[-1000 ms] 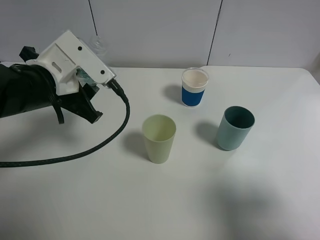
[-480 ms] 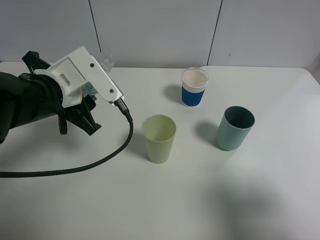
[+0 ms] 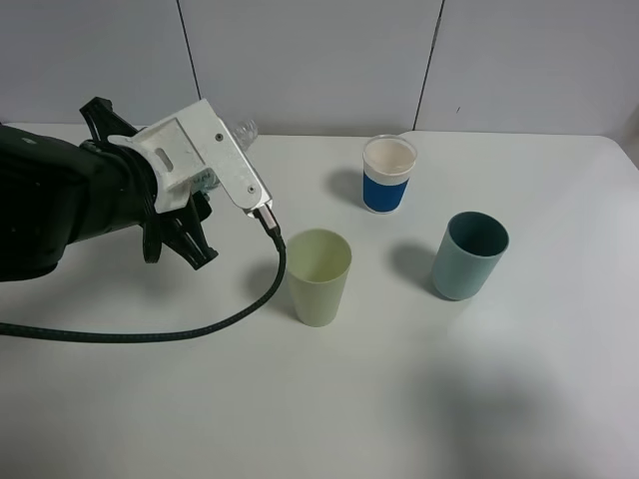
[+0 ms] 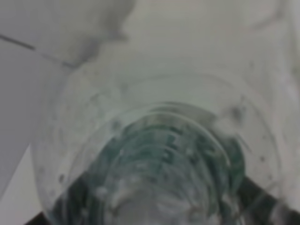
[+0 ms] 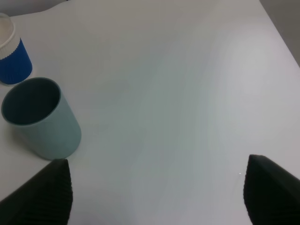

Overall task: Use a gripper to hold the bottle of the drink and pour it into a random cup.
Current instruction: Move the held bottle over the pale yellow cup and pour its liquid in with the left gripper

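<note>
My left gripper [image 3: 212,168], a white jaw piece on the black arm, is shut on the bottle of the drink [image 3: 243,131]. The bottle is held above the table, tilted, with its clear open neck pointing up and to the right, left of the cup. In the left wrist view the bottle [image 4: 164,154] fills the frame, clear with a dark green label. The cup [image 3: 318,276], a pale yellow-green tumbler, stands upright at the table's middle, just right of the gripper's cable plug. My right gripper [image 5: 159,206] is open and empty over bare table; it does not show in the exterior view.
A teal-green tumbler [image 3: 469,254] stands right of the cup, also in the right wrist view [image 5: 40,119]. A white cup with a blue band [image 3: 388,175] stands behind, seen too in the right wrist view [image 5: 11,56]. A black braided cable [image 3: 200,324] loops across the table's left.
My left arm has moved right toward the pale yellow-green cup, carrying the bottle. The bottle's neck now leans further to the right. The cups have not moved.
</note>
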Action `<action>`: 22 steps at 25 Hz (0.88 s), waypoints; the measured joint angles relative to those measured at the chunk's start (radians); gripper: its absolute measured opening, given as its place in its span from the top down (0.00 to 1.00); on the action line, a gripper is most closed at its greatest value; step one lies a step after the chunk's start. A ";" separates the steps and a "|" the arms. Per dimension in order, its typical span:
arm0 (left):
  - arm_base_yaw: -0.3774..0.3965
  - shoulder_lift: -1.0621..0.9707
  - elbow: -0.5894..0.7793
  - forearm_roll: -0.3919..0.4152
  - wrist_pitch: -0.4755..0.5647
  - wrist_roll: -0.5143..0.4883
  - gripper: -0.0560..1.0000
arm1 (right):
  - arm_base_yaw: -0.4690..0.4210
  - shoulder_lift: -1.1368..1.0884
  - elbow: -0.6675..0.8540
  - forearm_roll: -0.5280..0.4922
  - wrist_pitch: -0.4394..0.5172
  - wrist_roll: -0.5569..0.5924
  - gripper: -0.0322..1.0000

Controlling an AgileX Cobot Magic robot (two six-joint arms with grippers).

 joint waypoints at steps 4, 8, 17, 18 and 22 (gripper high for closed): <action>-0.034 0.001 0.000 -0.005 -0.027 0.071 0.50 | 0.000 0.000 0.000 0.000 0.000 0.000 0.25; -0.041 0.005 0.000 -0.019 -0.032 0.124 0.50 | 0.000 0.000 0.000 0.000 0.000 0.000 0.25; -0.045 0.045 0.000 -0.036 -0.031 0.160 0.50 | 0.000 0.000 0.000 0.000 0.000 0.000 0.25; -0.052 0.049 0.000 -0.038 -0.031 0.161 0.50 | 0.000 0.000 0.000 0.000 0.000 0.000 0.25; -0.076 0.063 -0.021 -0.040 -0.032 0.168 0.50 | 0.000 0.000 0.000 0.000 0.000 0.000 0.25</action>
